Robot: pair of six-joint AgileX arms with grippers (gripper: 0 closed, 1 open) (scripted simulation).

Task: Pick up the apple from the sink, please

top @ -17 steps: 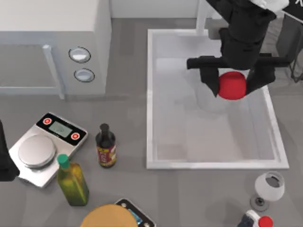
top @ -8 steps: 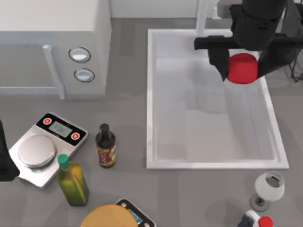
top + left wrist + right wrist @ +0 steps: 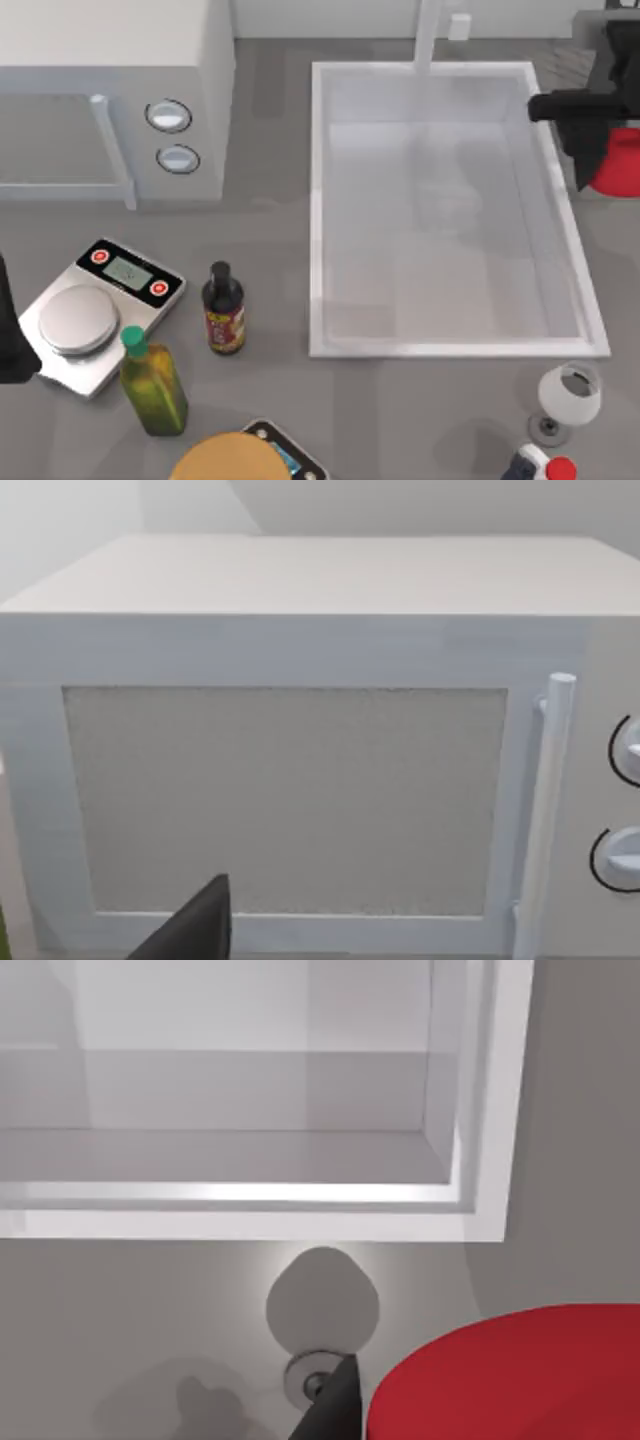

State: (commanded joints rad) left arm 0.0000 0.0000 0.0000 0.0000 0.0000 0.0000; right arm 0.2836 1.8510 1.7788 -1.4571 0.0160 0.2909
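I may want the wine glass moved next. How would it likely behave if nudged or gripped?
The wine glass stands upright on a narrow stem and small foot, so a sideways nudge would probably tip it. Its thin clear bowl looks fragile, and likely slippery for a claw. Once tipped, the rounded bowl would probably roll toward the sink rim.

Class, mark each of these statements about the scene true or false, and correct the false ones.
1. The apple lies on the sink floor. False: the right tool holds it beyond the sink's right rim.
2. A dark bottle stands left of the sink. True.
3. The wine glass stands inside the sink. False: it stands on the table in front of it.
4. The left wrist view faces the microwave. True.
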